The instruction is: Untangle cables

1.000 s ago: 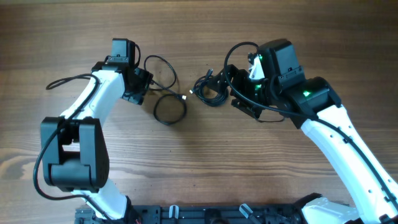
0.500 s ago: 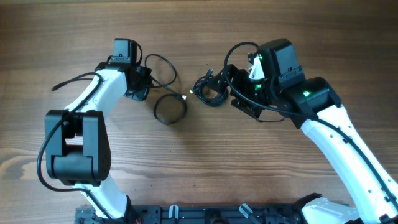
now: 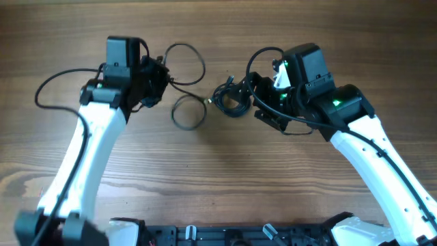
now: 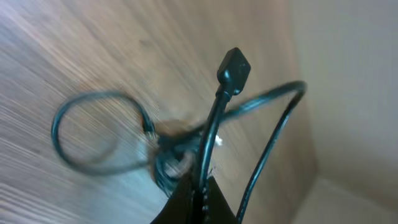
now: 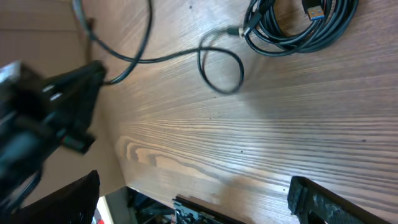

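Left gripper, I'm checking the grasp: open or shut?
Shut. The left gripper has its tips pressed together, pinching the thin black cable that rises between them.

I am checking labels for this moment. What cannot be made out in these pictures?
Overhead: the left gripper hides where its jaws meet the thin cable.
Left wrist: blur smears that cable's loop on the table.
Right wrist: the top edge cuts off the coiled bundle.
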Motion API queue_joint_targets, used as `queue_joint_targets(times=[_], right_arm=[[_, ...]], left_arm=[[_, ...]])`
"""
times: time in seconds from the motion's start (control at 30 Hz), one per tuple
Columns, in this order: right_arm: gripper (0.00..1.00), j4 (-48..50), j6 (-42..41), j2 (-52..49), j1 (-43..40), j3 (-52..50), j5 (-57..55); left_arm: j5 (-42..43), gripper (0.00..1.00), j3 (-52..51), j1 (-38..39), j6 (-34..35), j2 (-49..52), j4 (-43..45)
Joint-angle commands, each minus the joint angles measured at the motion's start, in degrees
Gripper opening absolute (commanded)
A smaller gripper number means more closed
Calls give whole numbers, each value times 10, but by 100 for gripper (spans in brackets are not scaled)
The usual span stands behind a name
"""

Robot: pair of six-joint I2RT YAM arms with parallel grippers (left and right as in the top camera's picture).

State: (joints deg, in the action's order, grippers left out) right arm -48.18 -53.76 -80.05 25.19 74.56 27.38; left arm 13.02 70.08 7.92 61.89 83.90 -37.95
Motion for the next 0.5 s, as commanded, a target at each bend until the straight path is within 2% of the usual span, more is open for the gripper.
queue_joint_targets(times=[0.0,0.17,0.33,0.47], right_arm=[[100,-7,-2,-4,4,7,-3],[100,-9,48,-4,4,7,40],[100,-19,74,-4,3,7,40],[100,-19,103,-4,3,7,36]], left_arm=[[18,4,0,32,-17,-76,-1],[40,4,0,45,-1,-143,-1],[95,4,0,45,21,-162,-2],[99,4,0,45,54,-179,-1]])
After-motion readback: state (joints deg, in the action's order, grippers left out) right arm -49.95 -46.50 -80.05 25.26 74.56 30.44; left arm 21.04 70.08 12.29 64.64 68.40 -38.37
